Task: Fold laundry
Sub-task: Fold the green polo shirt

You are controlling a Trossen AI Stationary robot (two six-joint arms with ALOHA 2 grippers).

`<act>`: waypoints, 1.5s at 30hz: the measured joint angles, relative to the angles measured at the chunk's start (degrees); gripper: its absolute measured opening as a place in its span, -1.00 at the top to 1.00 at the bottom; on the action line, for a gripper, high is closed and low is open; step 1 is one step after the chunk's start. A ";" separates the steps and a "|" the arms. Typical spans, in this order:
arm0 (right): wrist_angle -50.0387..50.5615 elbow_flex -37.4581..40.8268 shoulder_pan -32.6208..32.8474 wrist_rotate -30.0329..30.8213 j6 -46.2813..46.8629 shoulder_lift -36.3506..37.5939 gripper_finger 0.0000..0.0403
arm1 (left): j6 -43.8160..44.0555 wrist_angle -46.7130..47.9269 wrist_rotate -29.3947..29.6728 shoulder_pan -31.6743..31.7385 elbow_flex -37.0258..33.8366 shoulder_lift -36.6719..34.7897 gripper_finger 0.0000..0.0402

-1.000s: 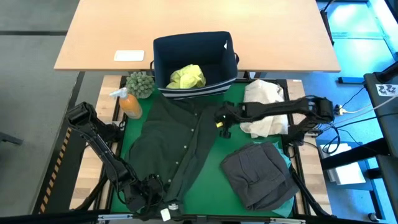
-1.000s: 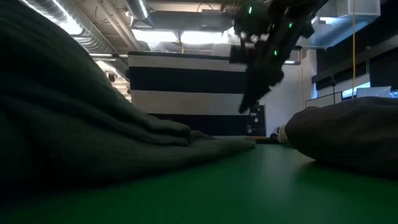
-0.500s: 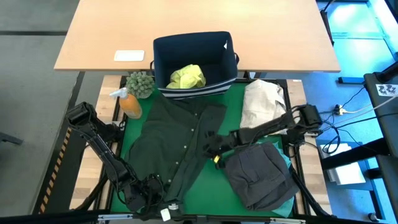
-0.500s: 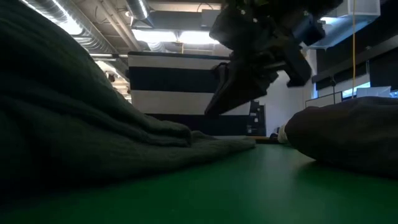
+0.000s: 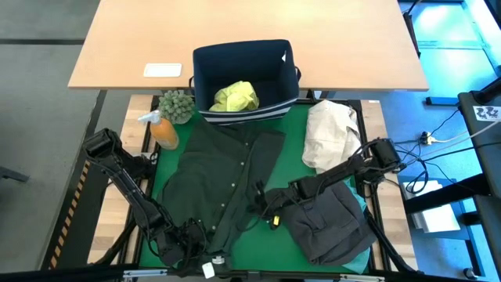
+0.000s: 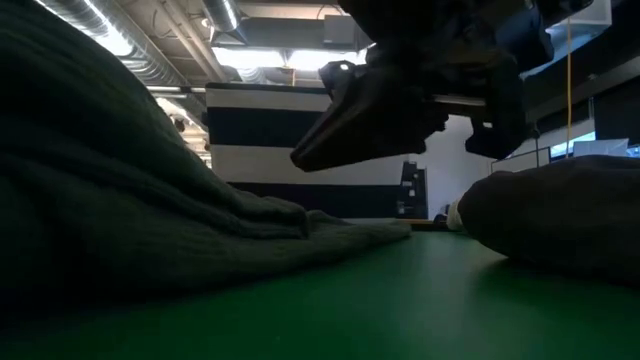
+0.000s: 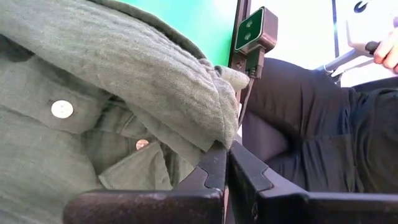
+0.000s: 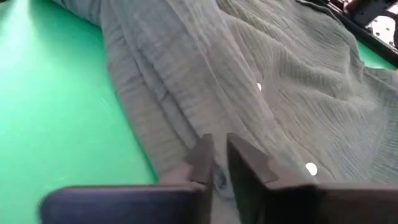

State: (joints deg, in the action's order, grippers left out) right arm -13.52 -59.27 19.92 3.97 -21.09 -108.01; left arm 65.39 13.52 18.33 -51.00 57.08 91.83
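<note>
Both end effectors partly hidden: left (image 7: 225, 163) closed at olive shirt (image 5: 215, 184) hem, right (image 8: 214, 163) slightly parted.

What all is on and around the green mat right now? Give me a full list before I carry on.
Button shirt: one, dark olive, spread on the green mat's left half.
Folded garment: one, charcoal grey, mat's near right corner.
Turquoise cloth: one, edge peeking from under the grey garment.
Cloth bundle: one, cream, mat's far right.
Fabric bin: one, navy, behind the mat.
Yellow-green shirt: one, inside the bin.
Bottle: one, orange, left of the mat.
Small plant: one, green, beside the bottle.
White card: one, on the wooden desk.
Left gripper: shut at the shirt's near hem.
Right gripper: slightly parted, at the shirt's right edge.
</note>
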 joint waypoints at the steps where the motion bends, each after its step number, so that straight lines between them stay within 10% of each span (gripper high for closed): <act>1: -0.03 0.01 0.00 -0.54 0.01 0.00 0.61 | 0.00 -0.04 0.02 0.00 0.00 0.00 1.00; 14: 0.00 -0.07 -0.09 8.21 -12.81 -1.49 -0.31 | 0.07 -0.07 1.11 0.11 0.00 0.00 1.00; 45: -14.14 -0.04 -2.08 12.76 -22.22 -6.49 -0.34 | -0.04 0.63 -0.92 0.74 0.00 0.00 1.00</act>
State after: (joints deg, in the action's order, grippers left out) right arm -27.66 -59.31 17.85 16.73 -43.31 -114.50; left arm 65.34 14.14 17.41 -50.26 57.08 91.83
